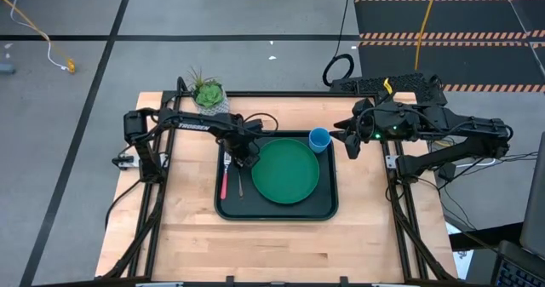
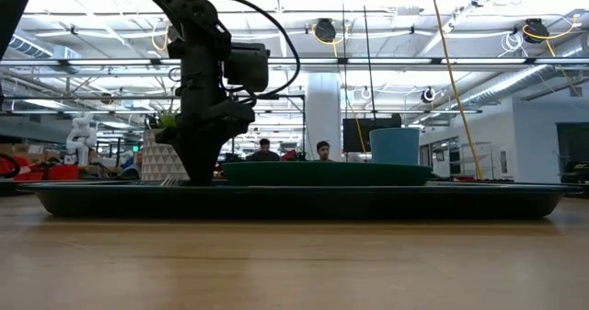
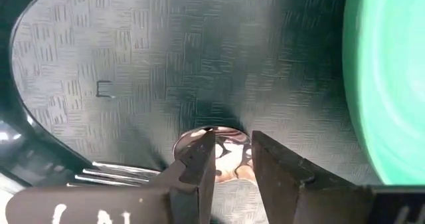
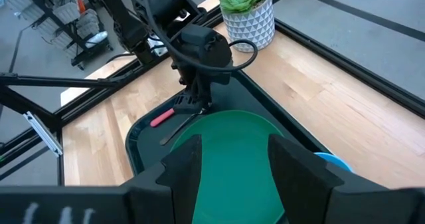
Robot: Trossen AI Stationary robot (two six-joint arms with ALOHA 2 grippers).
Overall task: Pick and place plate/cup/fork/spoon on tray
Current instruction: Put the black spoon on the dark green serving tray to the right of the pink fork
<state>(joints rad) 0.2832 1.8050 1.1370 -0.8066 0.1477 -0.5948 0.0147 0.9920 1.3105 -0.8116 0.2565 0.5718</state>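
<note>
A light wooden table (image 1: 281, 244) holds a large dark green-black rectangular tray (image 1: 328, 203) with rounded corners and a raised rim, seen from directly above. On the tray's right part lies a large round flat green plate (image 1: 285, 171), and a small round light-blue plastic cup (image 1: 319, 139) stands in the tray's far right corner, just beside the plate's rim. Along the tray's left side lie a small fork with silver tines and a pink-red handle (image 1: 225, 181) and, just to its right, a small all-silver metal spoon with a thin handle (image 1: 239, 181), the two lying roughly parallel between the tray's left rim and the plate. The left gripper (image 1: 251, 157) reaches down over the far ends of these utensils; in its wrist view its two dark fingers (image 3: 199, 174) stand a narrow gap apart directly above the shiny spoon bowl (image 3: 229, 147), with the fork tines (image 3: 119, 174) just beside it, and it cannot be told whether the fingers touch the spoon. The right gripper (image 1: 348, 140) hangs just beyond the tray's right edge near the cup, its fingers (image 4: 182, 164) partly open with nothing between them. A white pot with a triangle pattern holding a green succulent plant (image 1: 209, 94) stands at the table's far edge, behind the left arm. In the level view, people sit far back in the room.
</note>
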